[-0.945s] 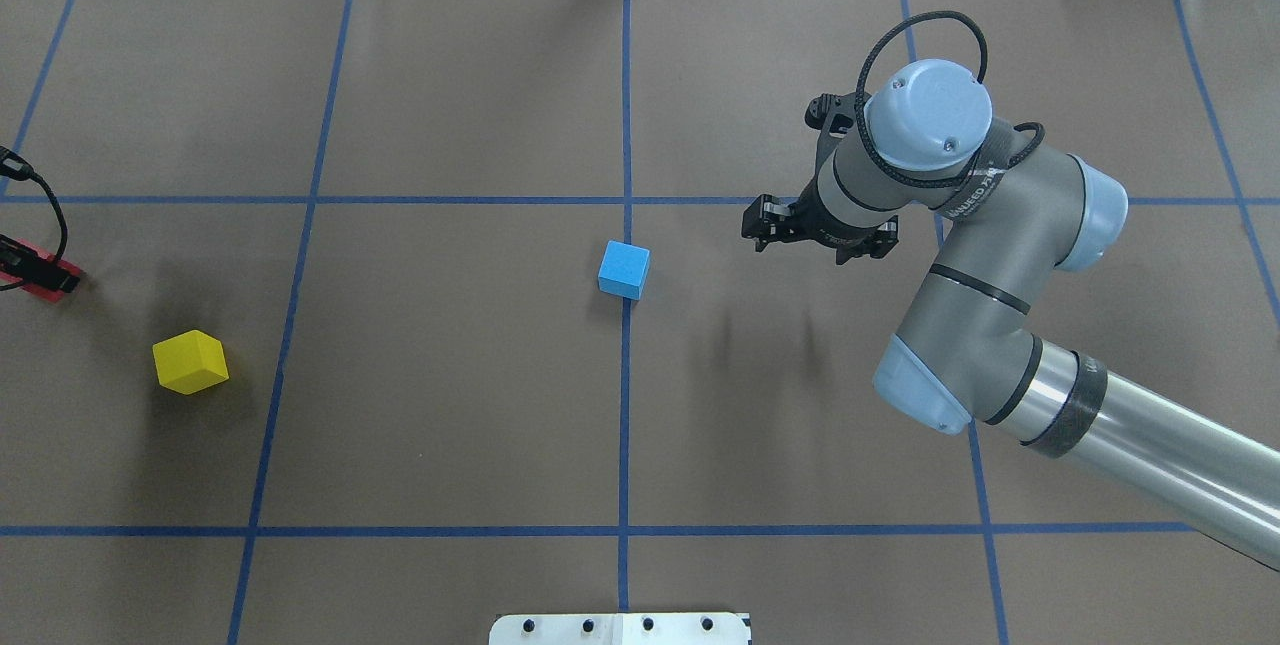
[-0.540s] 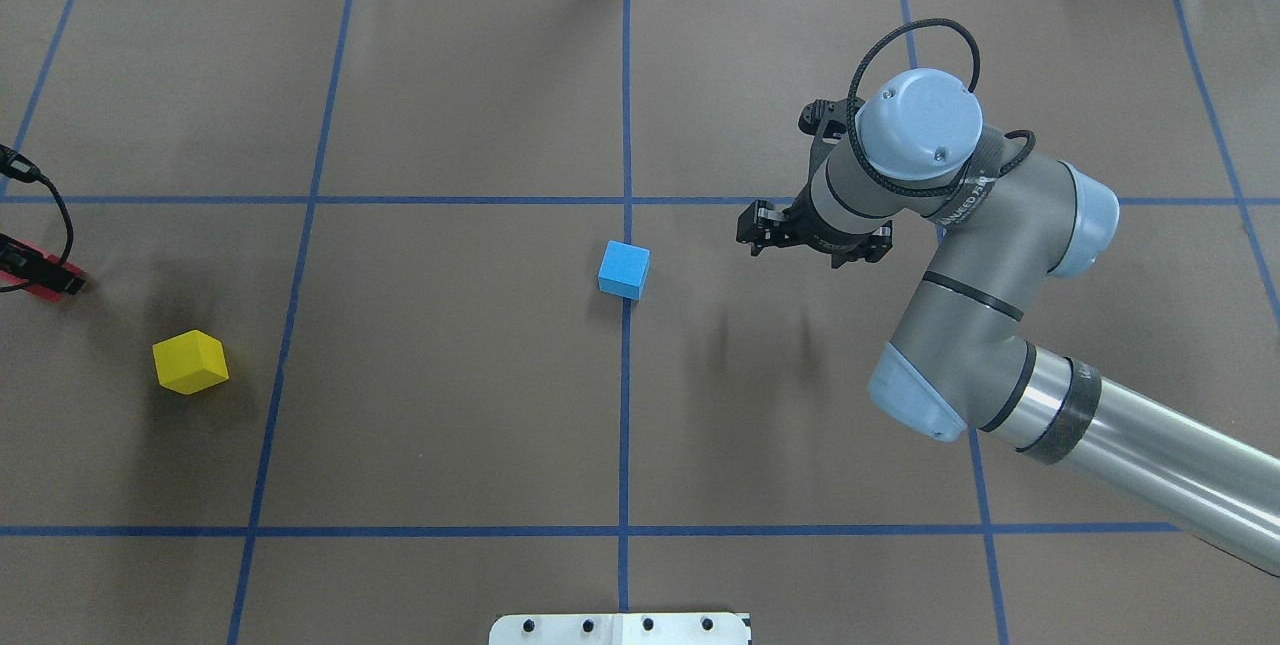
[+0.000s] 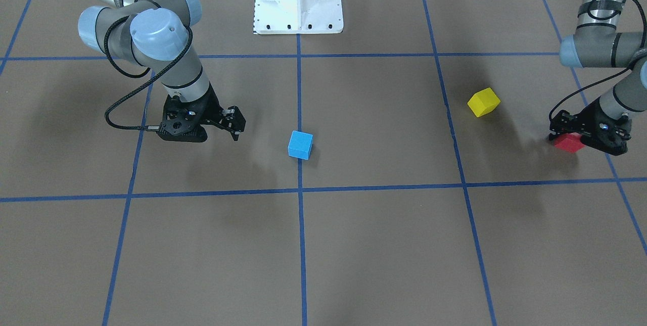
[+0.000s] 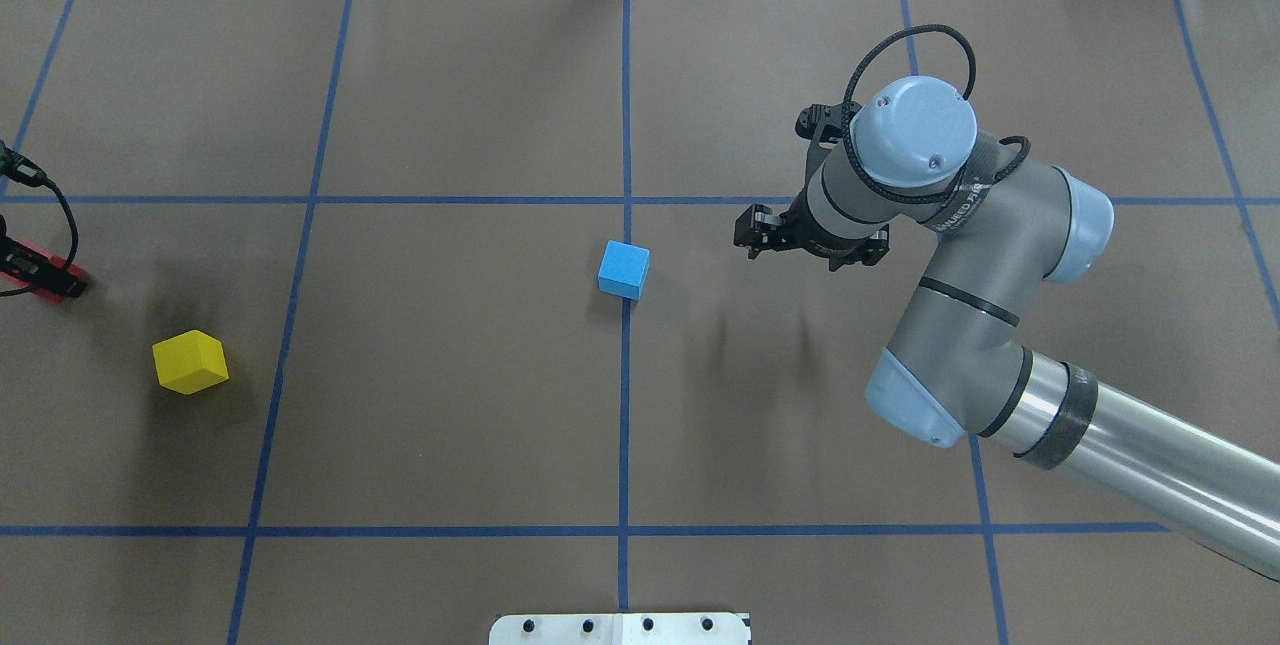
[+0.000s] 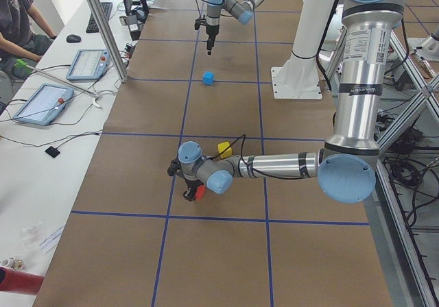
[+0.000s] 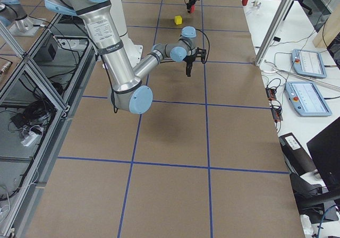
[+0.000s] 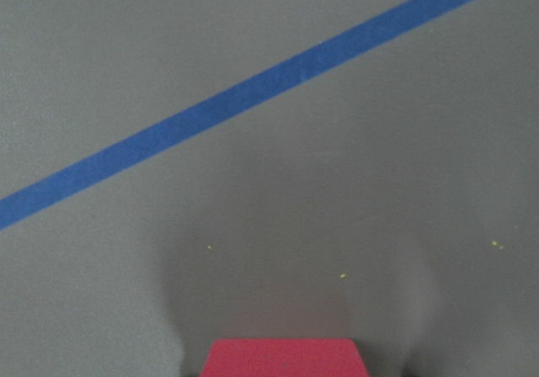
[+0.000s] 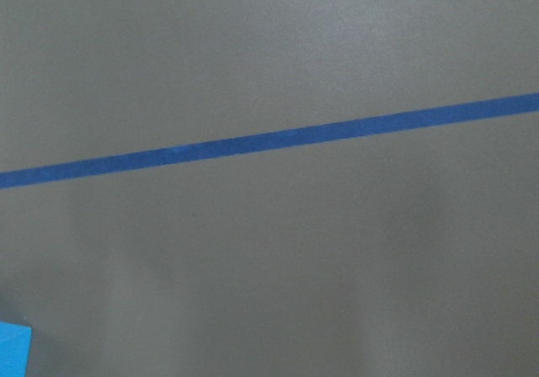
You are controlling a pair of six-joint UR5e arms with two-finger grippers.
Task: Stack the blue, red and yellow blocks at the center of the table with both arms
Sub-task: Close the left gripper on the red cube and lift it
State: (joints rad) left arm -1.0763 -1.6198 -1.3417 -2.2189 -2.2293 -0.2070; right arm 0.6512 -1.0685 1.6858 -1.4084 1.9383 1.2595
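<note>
Shows blue (image 4: 624,269) set at centre, left gripper (image 3: 581,136) closing on red, yellow (image 4: 190,362) untouched, right gripper (image 3: 236,126) spread, empty.

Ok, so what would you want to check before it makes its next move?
1. The blue block sits on the middle tape line of the table: ok.
2. Nothing lies on top of the blue block: ok.
3. The right gripper is open, empty and off to the side of the blue block: ok.
4. The left gripper is down at the red block: ok.
5. The left gripper has a firm hold on the red block: cannot tell.
6. The yellow block lies alone, apart from both grippers: ok.
</note>
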